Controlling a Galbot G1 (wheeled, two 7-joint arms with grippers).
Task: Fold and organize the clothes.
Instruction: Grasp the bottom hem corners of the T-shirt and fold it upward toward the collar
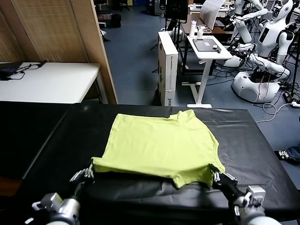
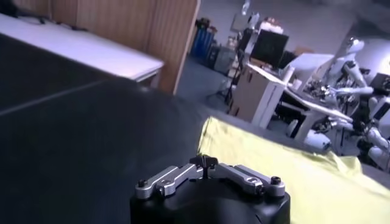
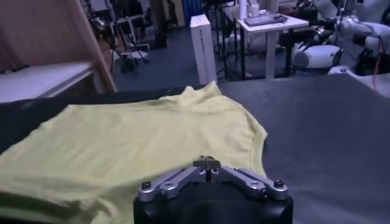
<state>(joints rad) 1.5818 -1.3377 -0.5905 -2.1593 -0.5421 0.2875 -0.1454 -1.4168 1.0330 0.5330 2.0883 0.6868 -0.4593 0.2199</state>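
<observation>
The clothes are one lime yellow-green T-shirt (image 1: 159,145), spread plain side up on the black table (image 1: 42,140). Its near edge is raised a little off the cloth between my two grippers. My left gripper (image 1: 89,172) is shut at the shirt's near left corner; in the left wrist view its tips (image 2: 206,161) meet right at the yellow edge (image 2: 292,176). My right gripper (image 1: 216,176) is shut at the near right corner, and in the right wrist view the shirt (image 3: 140,140) fans out from its closed tips (image 3: 207,162).
A white table (image 1: 47,82) and a wooden partition (image 1: 93,47) stand beyond the far left. A white box (image 1: 168,65), a small desk (image 1: 208,47) and white robots (image 1: 267,42) stand behind the table. Bare black cloth lies on both sides of the shirt.
</observation>
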